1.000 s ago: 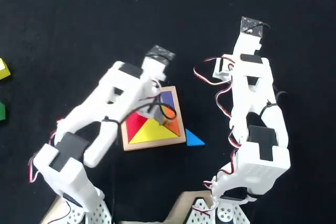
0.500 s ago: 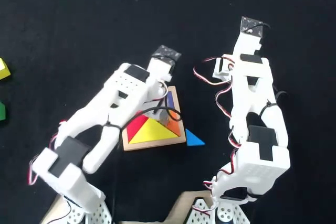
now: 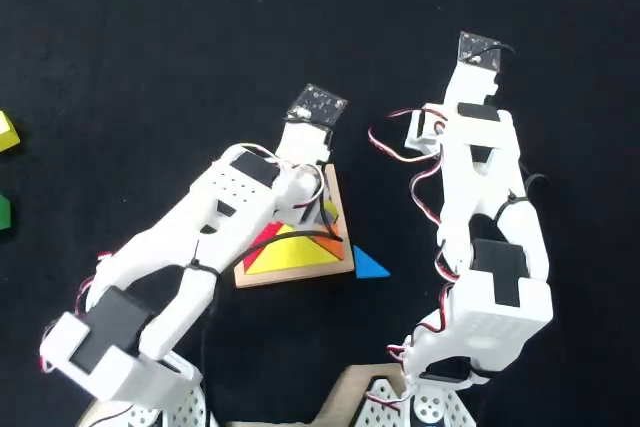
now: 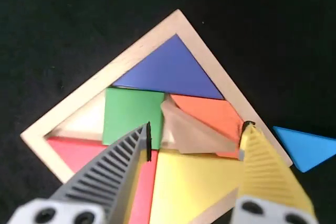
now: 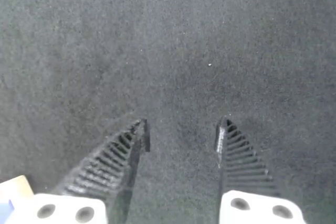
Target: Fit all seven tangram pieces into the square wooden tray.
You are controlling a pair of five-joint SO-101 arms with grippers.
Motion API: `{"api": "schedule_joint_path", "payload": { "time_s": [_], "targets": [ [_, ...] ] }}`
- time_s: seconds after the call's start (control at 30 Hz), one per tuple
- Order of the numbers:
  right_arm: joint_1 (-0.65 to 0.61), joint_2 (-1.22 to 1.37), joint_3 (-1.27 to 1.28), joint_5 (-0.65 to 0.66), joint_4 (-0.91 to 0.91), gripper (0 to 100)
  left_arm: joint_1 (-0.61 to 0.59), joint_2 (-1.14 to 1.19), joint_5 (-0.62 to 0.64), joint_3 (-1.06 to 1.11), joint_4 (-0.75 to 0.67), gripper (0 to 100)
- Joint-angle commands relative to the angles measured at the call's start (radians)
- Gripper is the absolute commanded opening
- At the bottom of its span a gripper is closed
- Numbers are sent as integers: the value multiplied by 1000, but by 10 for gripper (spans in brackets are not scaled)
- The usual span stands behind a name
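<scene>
Left wrist view puts the left gripper, jaws wide and empty, above the wooden tray, likely sizing its bare gap for the small blue triangle at the tray's four o'clock, while the right gripper gapes empty.

1. The right gripper is seen from above, with its two dark ribbed fingers spread apart and a clear gap left between the tips.
2. Nothing is held between the fingers.
3. The fingers are mounted on white bases in which screw holes are visible.
4. Black cloth is seen beneath and beyond the gripper.
5. A pale wood-coloured corner and a sliver of blue are seen at the frame's edge, beside one finger's base; what they belong to cannot be told.
</scene>
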Motion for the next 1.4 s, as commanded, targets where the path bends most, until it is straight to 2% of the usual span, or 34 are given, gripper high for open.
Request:
{"api": "schedule_joint_path", "payload": {
  "time_s": [0.0, 0.3, 0.4, 0.57, 0.63, 0.73, 0.87, 0.97, 1.1, 1.37],
  "targets": [
    [14, -7, -56, 11, 9, 208, 10, 9, -15, -5, -18, 281],
    [14, -7, -56, 11, 9, 208, -67, 34, -58, 5, 0, 281],
    [14, -7, -56, 11, 9, 208, -51, 34, -58, -12, 77, 281],
    [14, -7, -56, 11, 9, 208, -48, 3, -58, -12, 87, 281],
    [14, -7, -56, 11, 9, 208, -96, -35, -58, -21, 86, 281],
    [14, -7, -56, 11, 9, 208, -236, -89, -51, -41, 55, 281],
    [11, -7, -56, 11, 9, 208, -390, -92, -58, 8, -140, 281],
    [11, -7, -54, 11, 9, 208, -390, -46, -140, 56, -241, 281],
    [12, -7, -53, 11, 9, 208, -375, 32, -193, 44, -284, 281],
    [14, -7, -53, 11, 9, 208, -383, 91, -198, -24, -133, 281]
  ]
}}
